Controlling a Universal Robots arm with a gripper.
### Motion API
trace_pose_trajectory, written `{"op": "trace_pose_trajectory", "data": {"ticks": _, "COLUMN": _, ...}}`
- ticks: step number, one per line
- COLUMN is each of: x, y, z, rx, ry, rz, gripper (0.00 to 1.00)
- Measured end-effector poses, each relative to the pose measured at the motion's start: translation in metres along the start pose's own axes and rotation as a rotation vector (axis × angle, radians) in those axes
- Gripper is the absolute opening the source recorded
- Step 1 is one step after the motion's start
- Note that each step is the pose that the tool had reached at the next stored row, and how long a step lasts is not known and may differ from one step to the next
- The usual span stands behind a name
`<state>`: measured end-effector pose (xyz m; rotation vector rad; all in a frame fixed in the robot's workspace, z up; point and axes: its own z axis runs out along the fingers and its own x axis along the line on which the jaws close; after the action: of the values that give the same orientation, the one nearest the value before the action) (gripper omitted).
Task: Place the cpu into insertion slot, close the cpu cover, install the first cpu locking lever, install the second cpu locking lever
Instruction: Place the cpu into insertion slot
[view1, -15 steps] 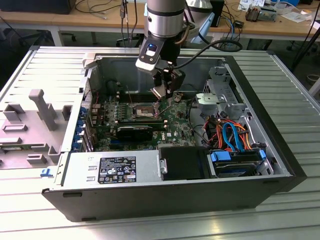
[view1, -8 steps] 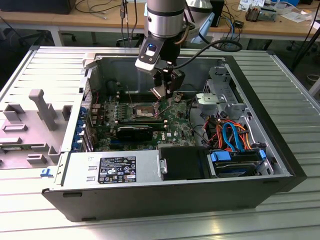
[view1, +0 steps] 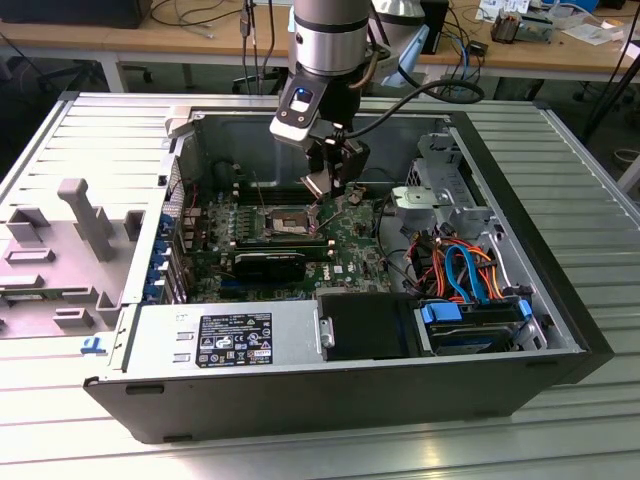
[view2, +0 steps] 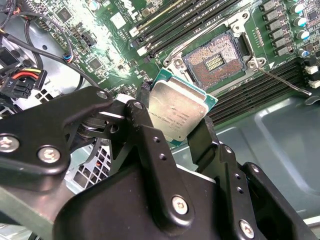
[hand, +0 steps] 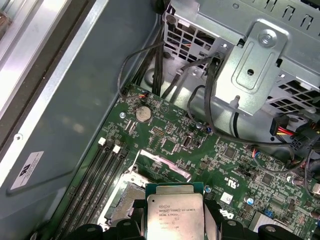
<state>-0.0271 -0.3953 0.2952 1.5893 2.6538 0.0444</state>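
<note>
We are seeing the gripper (view2: 176, 119) pinching the cpu (view2: 179, 112) by two opposite edges, with one black finger (view2: 150, 132) pressing on each side. The chip is square, so it is showing no long axis. It is being held tilted, with its silvery-grey metal top facing both wrist cameras and its green rim showing along two sides. In the second wrist view one of its corners is pointing toward the insertion slot (view2: 215, 61). The chip is hanging in the air above the motherboard (view2: 115, 45), near the slot but apart from it.

The slot is lying uncovered, its dark centre showing inside the silver rim, and a thin locking lever (view2: 280, 80) is stretching out beside it. In the first wrist view the cpu cover (hand: 165, 164), a thin silver frame, is showing just beyond the chip; how steeply it is standing we cannot tell.

In the exterior view the arm (view1: 325, 40) is reaching down into the open computer case (view1: 300, 400), over the middle of the board. The case is lying on its side on a slatted metal bench (view1: 580, 430). A power supply (view1: 225, 335) is sitting along the case's near edge, and a drive cage (view1: 440, 195) and orange and blue cables (view1: 465, 270) are sitting toward the exterior view's right. A grey plastic piece (view1: 85, 215) is lying beside the case at the exterior view's left. Wooden desks (view1: 150, 45) are standing behind the bench.
</note>
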Motion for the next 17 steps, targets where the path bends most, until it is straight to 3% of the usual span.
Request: {"op": "trace_pose_trajectory", "data": {"ticks": 17, "x": 0.0, "y": 0.0, "z": 0.0001, "rx": 0.0002, "ry": -0.0004, "rz": 0.009, "gripper": 0.55}}
